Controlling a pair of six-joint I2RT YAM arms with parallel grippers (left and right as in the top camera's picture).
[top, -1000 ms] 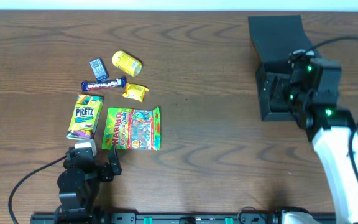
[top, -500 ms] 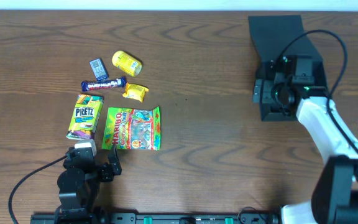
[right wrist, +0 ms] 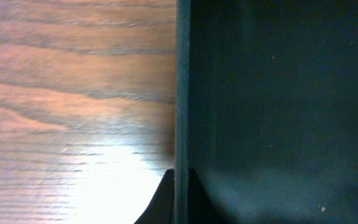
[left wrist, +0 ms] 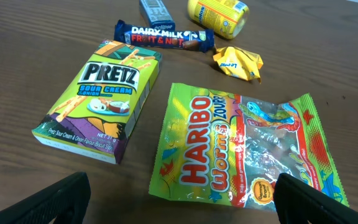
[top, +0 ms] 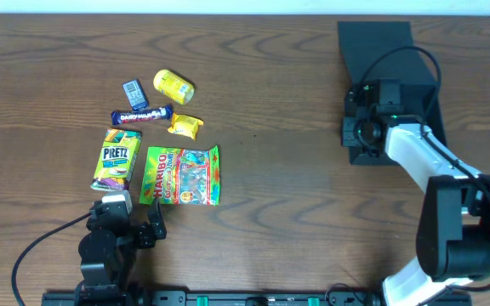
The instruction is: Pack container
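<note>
Our right gripper (right wrist: 180, 190) has moved from above the right side of the box (top: 377, 47) across to its left wall (right wrist: 182, 93). The jaws, wide apart a second ago, have closed and now pinch that wall, one fingertip on the table (top: 296, 102) side and the other inside the box. Our right arm (top: 415, 157) has swung round with it, so its dark upper link now shows at the lower right. The box seems to have shifted slightly leftward
</note>
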